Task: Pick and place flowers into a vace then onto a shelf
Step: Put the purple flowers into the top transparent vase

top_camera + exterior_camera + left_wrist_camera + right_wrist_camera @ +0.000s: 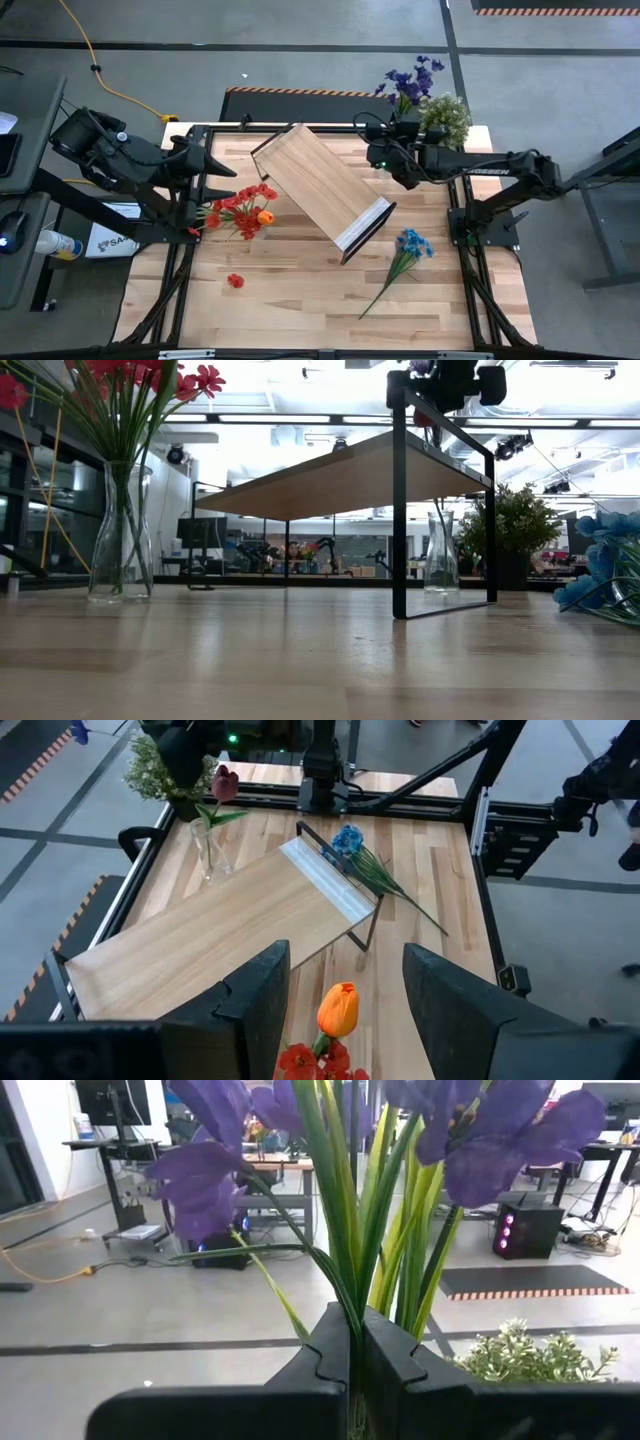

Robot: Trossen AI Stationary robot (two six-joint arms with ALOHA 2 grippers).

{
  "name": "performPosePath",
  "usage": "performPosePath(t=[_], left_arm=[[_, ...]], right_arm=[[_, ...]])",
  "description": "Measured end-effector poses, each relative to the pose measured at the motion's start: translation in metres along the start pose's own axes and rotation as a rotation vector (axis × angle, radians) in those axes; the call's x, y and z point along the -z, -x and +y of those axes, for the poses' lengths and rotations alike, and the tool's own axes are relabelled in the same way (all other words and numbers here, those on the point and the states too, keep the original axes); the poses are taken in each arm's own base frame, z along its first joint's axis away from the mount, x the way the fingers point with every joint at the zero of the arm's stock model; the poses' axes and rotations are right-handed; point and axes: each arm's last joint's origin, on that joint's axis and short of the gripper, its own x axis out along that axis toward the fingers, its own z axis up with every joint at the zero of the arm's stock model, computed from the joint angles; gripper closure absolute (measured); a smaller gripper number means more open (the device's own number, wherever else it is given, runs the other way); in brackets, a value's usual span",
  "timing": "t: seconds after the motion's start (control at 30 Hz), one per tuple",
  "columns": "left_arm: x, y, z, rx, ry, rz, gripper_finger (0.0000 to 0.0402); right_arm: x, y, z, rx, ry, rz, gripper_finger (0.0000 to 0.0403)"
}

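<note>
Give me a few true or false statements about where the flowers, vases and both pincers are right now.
1. The right pincer is shut on the purple flowers. True.
2. The blue flowers stand in a vase. False: they lie flat on the table.
3. The red flowers stand in a glass vase. True.
4. The left pincer grips the orange flower. False: its fingers are open, either side of it.
5. The shelf carries a vase. False: its top is bare.

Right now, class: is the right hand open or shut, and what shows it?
Shut. In the right wrist view the right hand has its two dark fingers pressed together on the green stems of the purple flowers.
</note>
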Motion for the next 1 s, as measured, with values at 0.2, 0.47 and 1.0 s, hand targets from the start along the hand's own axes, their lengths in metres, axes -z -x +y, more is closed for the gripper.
performPosePath(t=[0.2,0.47,1.0], left_arm=[[0.000,0.000,0.000,0.001,0.000,0.000,0.0172],[0.000,0.000,0.000,0.001,0.000,0.000,0.0172],[0.000,0.000,-0.001,0.023,0.000,0.008,0.0172]], right_arm=[[0.007,-0.001,0.005,0.013,0.029,-0.007,0.0399],[0.010,-0.003,0.008,0.036,0.040,-0.023,0.0399],[0.027,-0.012,0.021,0.055,0.048,-0.018,0.0398]])
